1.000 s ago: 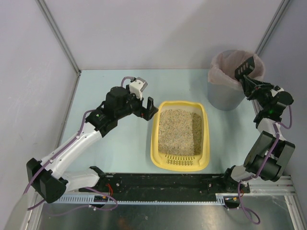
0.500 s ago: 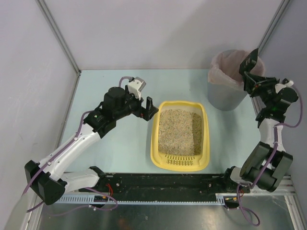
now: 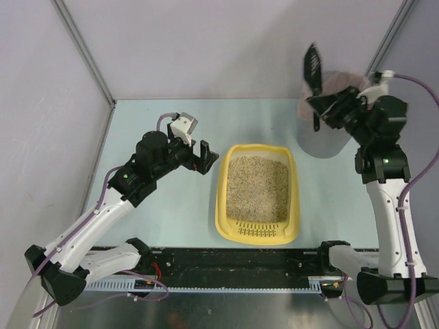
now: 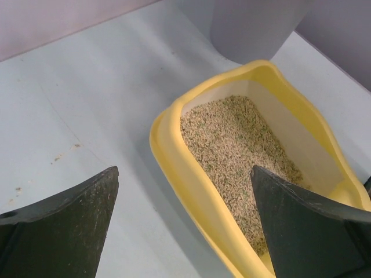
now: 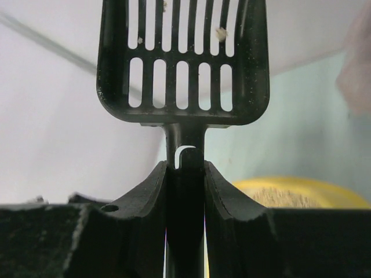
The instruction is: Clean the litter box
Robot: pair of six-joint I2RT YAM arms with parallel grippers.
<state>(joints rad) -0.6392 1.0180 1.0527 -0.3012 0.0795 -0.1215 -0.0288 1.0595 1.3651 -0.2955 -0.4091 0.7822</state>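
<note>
The yellow litter box [image 3: 222, 185] holds beige litter and sits mid-table, slotted rim toward the arm bases. It also shows in the left wrist view [image 4: 191, 174] and as a yellow edge in the right wrist view [image 5: 301, 186]. My left gripper [image 3: 204, 155] is open and empty, just off the box's far-left corner; its fingers [image 4: 64, 226] are left of the left rim. My right gripper [image 3: 328, 110] is shut on the handle of the black slotted scoop [image 3: 313, 68], raised high beside the bin. The scoop head [image 5: 182, 58] carries only a few stuck grains.
A grey round bin [image 3: 322, 137] with a pinkish liner stands at the back right, right of the box, under my right arm. Its grey wall [image 4: 255, 26] shows beyond the box. Grey walls enclose the table at back and sides.
My right arm has swung up and left, lifting the scoop from over the bin to stand high and upright. My left arm has drawn back slightly to the left.
</note>
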